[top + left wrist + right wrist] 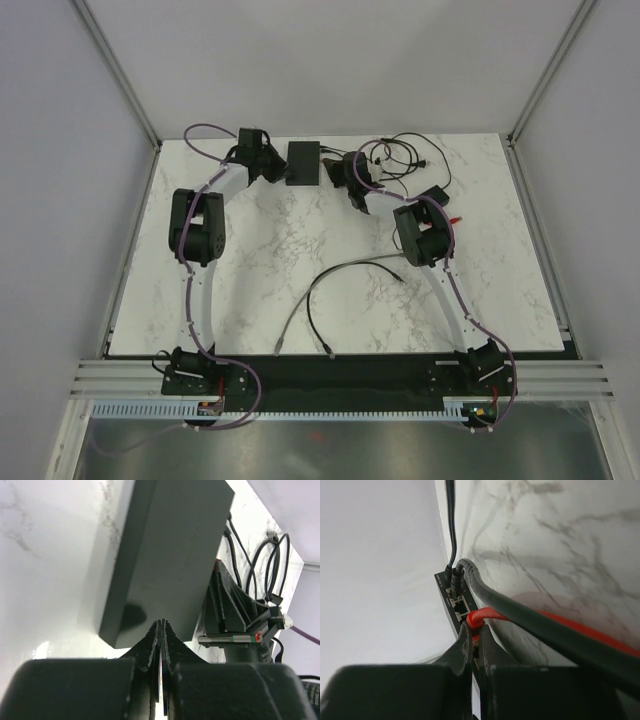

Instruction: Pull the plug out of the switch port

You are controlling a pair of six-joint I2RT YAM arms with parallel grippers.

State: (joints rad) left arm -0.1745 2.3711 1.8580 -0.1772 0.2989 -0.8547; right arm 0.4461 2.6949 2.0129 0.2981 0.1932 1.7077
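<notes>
Marble-white surface (300,300), and the switch (303,162) sat by its far edge, about midway along. Over there the left claw (161,624) was clenched on nothing, tips right at the switch's side wall. Meanwhile the right claw (474,631) was pinched on the red plug (479,616), which sat in a port beside two dark cables (451,535).

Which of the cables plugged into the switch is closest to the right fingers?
The red cable: its plug sits at the right fingers. The thick grey cable and thin black cord plug in farther along the switch.
</notes>
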